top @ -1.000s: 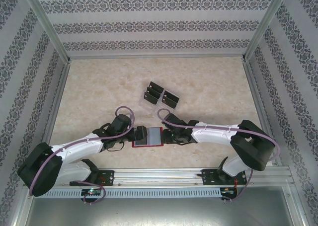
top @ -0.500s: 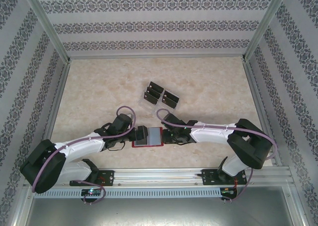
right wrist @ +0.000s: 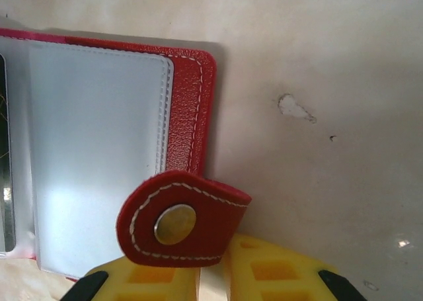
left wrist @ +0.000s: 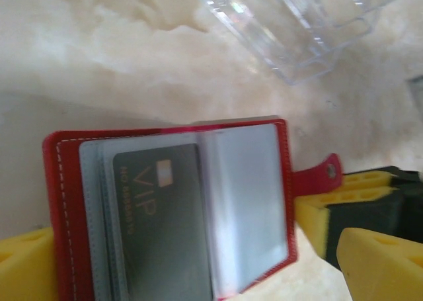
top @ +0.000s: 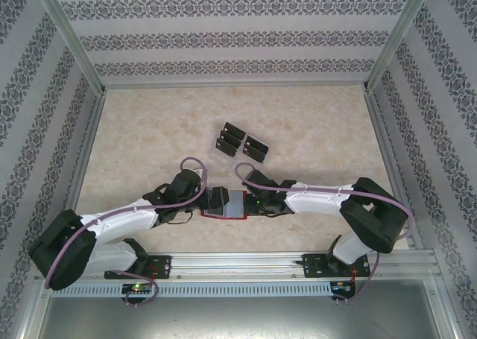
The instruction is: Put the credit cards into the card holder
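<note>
You have the card holder (top: 226, 206) lying open on the table (top: 141, 138), left gripper (top: 215, 200) over its left part, right gripper (top: 252, 203) at its right edge. One card (left wrist: 158, 215) sits inside. The tray (left wrist: 310, 43) lies behind, apart.

Low in the middle of the frame, an open red card holder (top: 235, 206) on the pale marble table (top: 149, 130), with the left gripper (top: 216, 200) overlapping its left half and the right gripper (top: 252, 203) at its right edge. Above centre, well apart from both, a small cluster of black credit cards (top: 231, 140).
</note>
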{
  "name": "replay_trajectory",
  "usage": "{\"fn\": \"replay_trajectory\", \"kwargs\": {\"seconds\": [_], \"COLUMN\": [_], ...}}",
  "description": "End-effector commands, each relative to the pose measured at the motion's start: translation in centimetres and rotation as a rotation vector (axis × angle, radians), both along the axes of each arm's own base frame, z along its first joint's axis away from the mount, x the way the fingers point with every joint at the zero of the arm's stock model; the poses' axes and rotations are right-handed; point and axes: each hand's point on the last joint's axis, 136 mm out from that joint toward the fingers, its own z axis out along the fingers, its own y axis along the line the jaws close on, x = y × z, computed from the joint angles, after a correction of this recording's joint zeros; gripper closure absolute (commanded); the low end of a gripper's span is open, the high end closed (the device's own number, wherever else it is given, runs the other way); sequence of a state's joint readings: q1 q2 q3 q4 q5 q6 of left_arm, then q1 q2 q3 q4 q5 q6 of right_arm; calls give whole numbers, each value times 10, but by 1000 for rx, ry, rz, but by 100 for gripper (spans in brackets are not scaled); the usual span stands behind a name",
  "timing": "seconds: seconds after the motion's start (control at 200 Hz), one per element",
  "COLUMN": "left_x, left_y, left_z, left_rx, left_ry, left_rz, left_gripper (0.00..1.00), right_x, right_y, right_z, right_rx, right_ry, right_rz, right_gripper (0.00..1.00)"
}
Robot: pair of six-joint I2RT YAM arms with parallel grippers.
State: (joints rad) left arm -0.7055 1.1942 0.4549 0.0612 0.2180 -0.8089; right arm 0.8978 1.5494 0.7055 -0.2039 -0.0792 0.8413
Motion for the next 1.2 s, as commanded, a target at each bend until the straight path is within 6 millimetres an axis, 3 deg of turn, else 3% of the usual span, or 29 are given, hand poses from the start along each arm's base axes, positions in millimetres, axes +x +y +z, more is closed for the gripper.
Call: {"fn": "replay_trajectory", "kwargs": {"seconds": [0.0,0.17,0.285,0.475,0.64,0.894,1.194], "left_x": [8,7,7,1,2,14,30], "left_y": [-23,-40,-59,-95,-109,-101,-71], "left_z": [44,62,61,36,19,47,74], "left_rx": [-109,-138,-144,-137,-137,-96,-43], "left_ry": [-102,-132,-133,-98,-80,-162,-204], "left_rz": [-37,-65,-95,-147,-135,-95,-20], "left_gripper": [0,0,0,0,0,0,0], "right_x": [0,14,22,22,13,1,-12], "right_y": [4,-10,-31,-72,-86,-75,-21], "right_z": [-7,35,61,74,77,71,80], "right_rx": [18,59,66,74,94,141,210], "right_ry": [17,-55,-104,-121,-119,-88,-107], "right_rz": [11,-22,-65,-158,-193,-188,-100], "right_gripper": [78,68,62,58,58,59,64]}}
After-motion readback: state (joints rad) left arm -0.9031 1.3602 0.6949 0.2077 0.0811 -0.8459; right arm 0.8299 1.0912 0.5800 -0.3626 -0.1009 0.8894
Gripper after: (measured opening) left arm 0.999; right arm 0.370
